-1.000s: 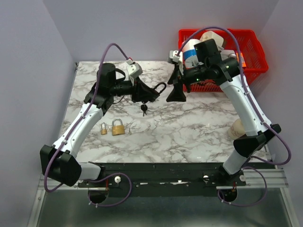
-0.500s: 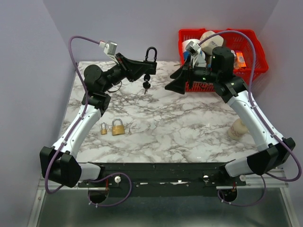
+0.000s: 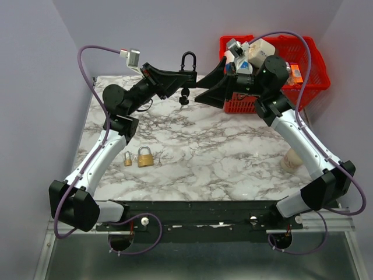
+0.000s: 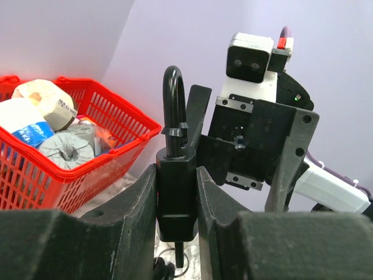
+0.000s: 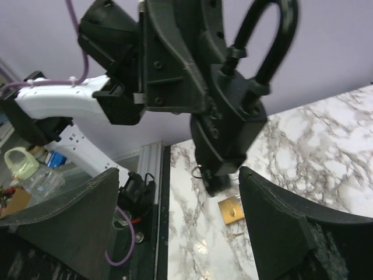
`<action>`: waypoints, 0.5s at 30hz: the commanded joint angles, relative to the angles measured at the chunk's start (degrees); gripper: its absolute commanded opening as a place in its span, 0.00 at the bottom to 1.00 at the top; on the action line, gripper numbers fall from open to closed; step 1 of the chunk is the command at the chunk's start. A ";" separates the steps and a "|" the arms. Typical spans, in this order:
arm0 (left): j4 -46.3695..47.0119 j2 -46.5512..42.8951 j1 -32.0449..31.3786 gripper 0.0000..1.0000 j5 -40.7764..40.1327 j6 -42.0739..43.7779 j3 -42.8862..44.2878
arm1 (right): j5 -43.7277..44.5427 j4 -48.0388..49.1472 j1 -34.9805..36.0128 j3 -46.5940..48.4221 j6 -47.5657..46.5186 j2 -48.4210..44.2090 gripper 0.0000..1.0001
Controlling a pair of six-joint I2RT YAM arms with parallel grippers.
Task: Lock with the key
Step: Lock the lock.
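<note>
The job looks about halfway along: the lock is presented and the key is in place, but the turn has not been made. The left gripper [image 4: 176, 217] is clamped on the body of the black padlock [image 4: 175, 181], one finger pressed to each flat side, and holds it upright in the air above the far part of the marble table [image 3: 233, 157], shackle [image 4: 173, 93] pointing up. The key [image 3: 185, 97] hangs from the underside of the padlock with its blade in the keyway, and the rest of the small bunch dangles from the ring below it. The right gripper [image 5: 179, 172] has its jaws spread wide and grips nothing; seen from its own wrist camera the key head sits in the gap between its two fingers, closer to the right-hand one, and I cannot tell whether it touches. Both legs of the shackle seem to go down to the body, though the pictures do not show whether it is latched. What I judge to be left is for the right gripper to close on the key head, twist it while the left keeps the body from spinning, and then let go. The two brass padlocks [image 3: 140, 158] lie side by side on the table near the left arm, well apart from all this, and the red basket [image 3: 315, 64] stands at the far right
</note>
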 commanded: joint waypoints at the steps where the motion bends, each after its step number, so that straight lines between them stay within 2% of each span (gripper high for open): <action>1: 8.34 -1.33 -0.67 0.00 0.44 -1.81 1.36 | -3.64 6.13 1.12 0.69 2.12 1.16 0.88; 10: 10.09 -0.89 -1.81 0.00 1.85 -2.25 2.06 | -3.64 4.28 1.29 2.28 2.03 2.75 0.84; 15: 10.89 -0.63 -1.81 0.00 0.71 -2.60 3.11 | -3.46 11.92 2.26 -1.85 7.47 2.31 0.80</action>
